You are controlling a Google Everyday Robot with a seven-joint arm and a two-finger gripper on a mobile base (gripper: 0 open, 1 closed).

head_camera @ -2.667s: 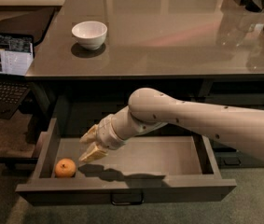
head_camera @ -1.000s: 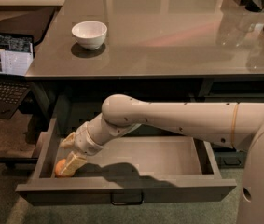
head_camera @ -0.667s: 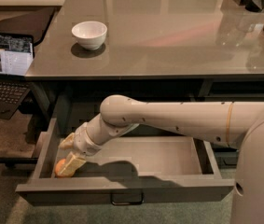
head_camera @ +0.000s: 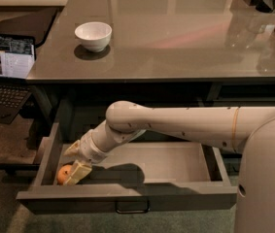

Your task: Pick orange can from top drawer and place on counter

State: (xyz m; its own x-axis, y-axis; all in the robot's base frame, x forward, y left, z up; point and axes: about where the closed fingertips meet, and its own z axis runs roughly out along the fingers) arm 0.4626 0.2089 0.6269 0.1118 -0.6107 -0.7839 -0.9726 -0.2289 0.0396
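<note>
Orange can (head_camera: 62,174) at top drawer (head_camera: 127,194) left end, against hand (head_camera: 70,167); fingers apart.

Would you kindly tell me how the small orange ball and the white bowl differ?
The small orange ball is smaller than the round white bowl. The ball lies in the open dark-grey drawer, beside the pincer; the bowl stands on the glossy grey counter. Both are round.

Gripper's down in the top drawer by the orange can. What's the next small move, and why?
Probably close the fingers around the orange can before lifting. The gripper sits right against it at the picture-left end of the top drawer, partly covering it. It isn't gripped yet, and the counter is a lift away.
</note>
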